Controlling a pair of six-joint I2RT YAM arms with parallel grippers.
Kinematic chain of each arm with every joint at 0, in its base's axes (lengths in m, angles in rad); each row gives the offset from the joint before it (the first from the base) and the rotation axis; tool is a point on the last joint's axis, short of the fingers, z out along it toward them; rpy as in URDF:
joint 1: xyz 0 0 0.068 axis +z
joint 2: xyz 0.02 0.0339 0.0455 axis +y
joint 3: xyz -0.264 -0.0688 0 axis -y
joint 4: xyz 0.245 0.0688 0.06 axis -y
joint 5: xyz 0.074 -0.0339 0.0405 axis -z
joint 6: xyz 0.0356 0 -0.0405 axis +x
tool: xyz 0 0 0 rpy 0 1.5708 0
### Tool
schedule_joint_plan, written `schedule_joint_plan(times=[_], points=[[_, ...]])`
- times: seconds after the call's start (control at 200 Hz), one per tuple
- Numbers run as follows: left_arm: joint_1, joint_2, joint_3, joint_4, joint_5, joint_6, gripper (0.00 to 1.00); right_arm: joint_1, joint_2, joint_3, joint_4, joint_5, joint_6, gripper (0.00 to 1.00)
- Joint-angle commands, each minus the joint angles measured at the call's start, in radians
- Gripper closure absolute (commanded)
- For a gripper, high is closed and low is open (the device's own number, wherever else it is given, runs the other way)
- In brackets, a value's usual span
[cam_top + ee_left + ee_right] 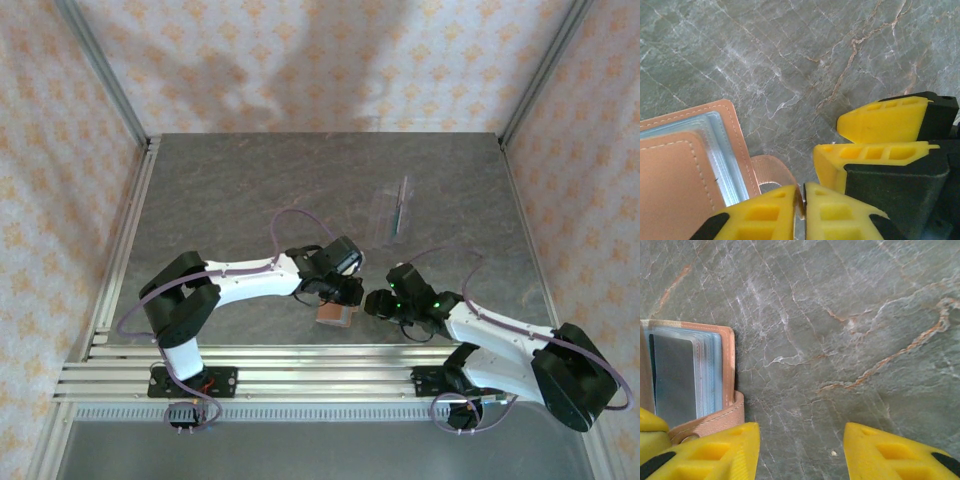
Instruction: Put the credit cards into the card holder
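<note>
A grey stone-patterned tabletop (230,190) shows pale and rust-coloured veins. A clear plastic stand (393,212) sits toward one o'clock from its centre. Cream walls (300,60) with orange motifs enclose three sides, and aluminium rails (320,378) run along six o'clock.

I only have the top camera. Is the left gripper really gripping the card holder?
Observer: Yes, the left wrist view shows the left gripper closed on the card holder by its snap tab.
Operator: And the other arm?
Observer: The right gripper is open above the table, nothing between its fingers.
Operator: Any card inside?
Observer: A grey card shows in the holder's clear sleeves.
</note>
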Motion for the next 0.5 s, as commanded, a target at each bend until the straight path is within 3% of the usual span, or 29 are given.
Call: schedule_joint_plan(times=[0.0, 0.265, 0.496], points=[[-0.009, 0.015, 0.031, -0.047, -0.036, 0.023, 0.87, -0.006, -0.009, -0.016, -0.018, 0.021, 0.0, 0.52], [-0.009, 0.013, 0.035, -0.057, -0.04, 0.03, 0.84, -0.006, -0.045, -0.022, -0.013, -0.034, -0.007, 0.5], [-0.01, 0.032, 0.04, -0.051, -0.028, 0.031, 0.8, -0.006, -0.157, -0.071, -0.011, -0.161, 0.062, 0.48]])
